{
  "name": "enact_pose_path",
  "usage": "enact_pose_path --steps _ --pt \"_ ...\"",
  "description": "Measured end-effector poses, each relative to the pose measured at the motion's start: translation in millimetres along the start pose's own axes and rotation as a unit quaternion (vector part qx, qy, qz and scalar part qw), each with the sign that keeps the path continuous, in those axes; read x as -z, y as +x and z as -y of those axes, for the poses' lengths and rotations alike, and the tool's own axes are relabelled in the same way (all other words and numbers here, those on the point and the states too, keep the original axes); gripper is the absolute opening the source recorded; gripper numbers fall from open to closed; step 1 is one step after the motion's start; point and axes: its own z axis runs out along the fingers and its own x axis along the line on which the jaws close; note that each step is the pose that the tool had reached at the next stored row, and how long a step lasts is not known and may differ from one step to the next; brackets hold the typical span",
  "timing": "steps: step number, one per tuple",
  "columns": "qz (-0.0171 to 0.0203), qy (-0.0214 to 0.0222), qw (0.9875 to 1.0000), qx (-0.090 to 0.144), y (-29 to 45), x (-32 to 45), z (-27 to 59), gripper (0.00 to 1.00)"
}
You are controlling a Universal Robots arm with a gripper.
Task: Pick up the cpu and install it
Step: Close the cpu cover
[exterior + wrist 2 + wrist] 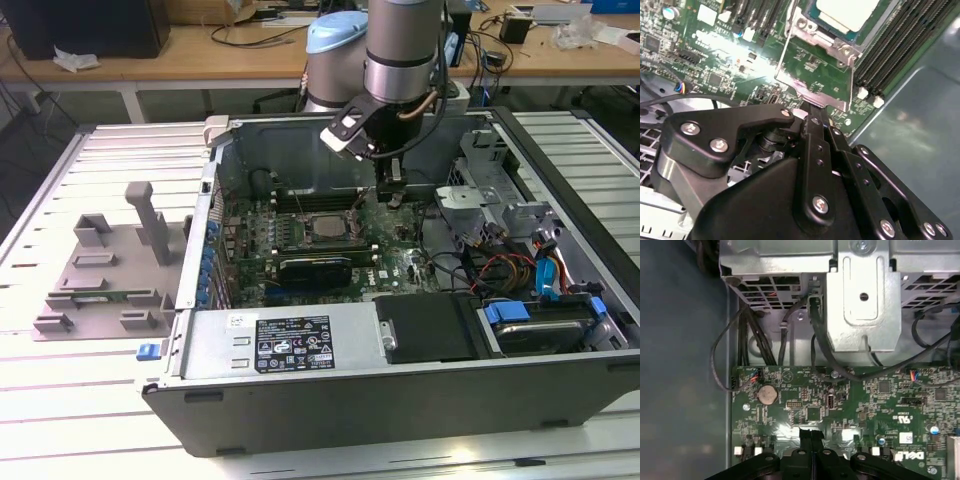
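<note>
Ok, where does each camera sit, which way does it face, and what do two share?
Exterior view: off the arm, high up, looking down into the open computer case; the arm and claw hang over the motherboard.
Second wrist view: on the wrist, looking along the claw towards the cpu seated in its socket.
First wrist view: on the wrist, looking past the claw at motherboard and metal cage.
Shared: both wrist views show the shut claw over the motherboard.

Open computer case [400,400] (grey fixture tray [108,250] beside it) on table [60,420]
</note>
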Motion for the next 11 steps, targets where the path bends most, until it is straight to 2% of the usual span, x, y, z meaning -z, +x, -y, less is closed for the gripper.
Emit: enact_pose_path --steps 3,5,11 --pt "-0.0051 -0.0005 1.0000 0.000 0.0 0.3 9.0 0.11" --pt "-0.0072 -0.0006 1.0000 0.000 0.1 0.5 14.6 0.11" --pt "-0.0085 -0.0006 1.0000 0.000 0.1 0.9 24.5 0.11"
